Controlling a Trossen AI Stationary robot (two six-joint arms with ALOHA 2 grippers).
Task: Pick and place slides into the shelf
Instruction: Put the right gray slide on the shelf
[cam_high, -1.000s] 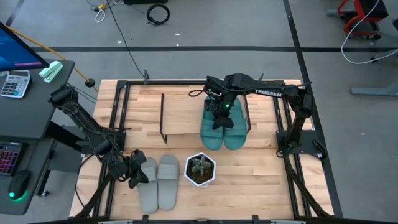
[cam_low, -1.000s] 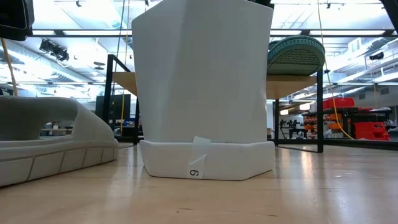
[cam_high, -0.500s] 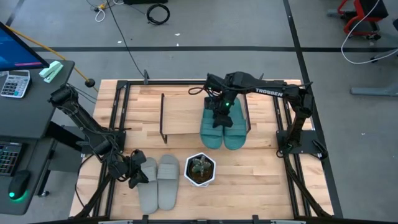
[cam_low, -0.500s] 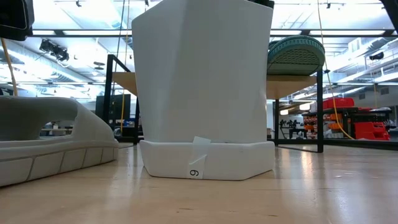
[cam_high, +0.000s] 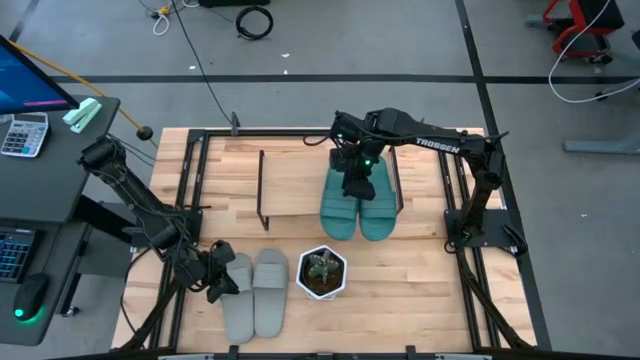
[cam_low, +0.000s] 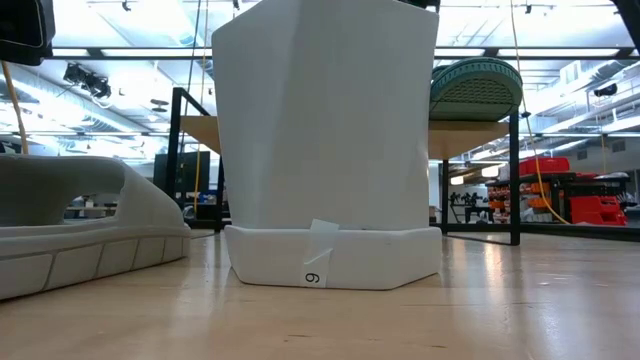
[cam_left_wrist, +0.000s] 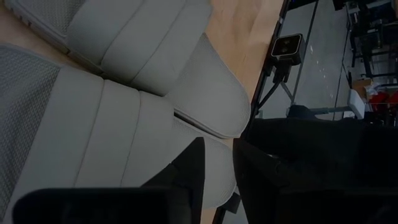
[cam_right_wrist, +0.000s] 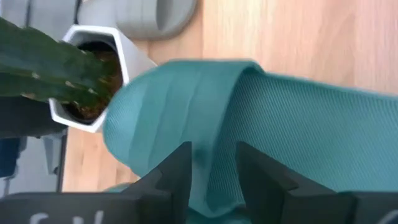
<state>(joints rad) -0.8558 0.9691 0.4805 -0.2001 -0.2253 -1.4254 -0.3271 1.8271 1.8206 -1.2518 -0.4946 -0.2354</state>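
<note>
My right tool (cam_high: 356, 183) is over the teal pair (cam_high: 357, 212), which sits on the right end of the shelf (cam_high: 292, 190), toes pointing toward the near edge of the counter (cam_high: 420, 280). In the right wrist view the fingers (cam_right_wrist: 176, 171) are apart w/ teal strap between them; can't tell if they're pinching it or clear. The grey pair (cam_high: 253, 290) is on the counter, front left, beside the white pot (cam_high: 321, 272), long axes running front-to-back. My left tool (cam_high: 214, 277) is right next to them, fingers (cam_left_wrist: 186, 168) showing a narrow gap w/ nothing in it, so I'd judge the left arm far nearer for the greys. The empty shelf space lies behind them, to the left of the teals.
</note>
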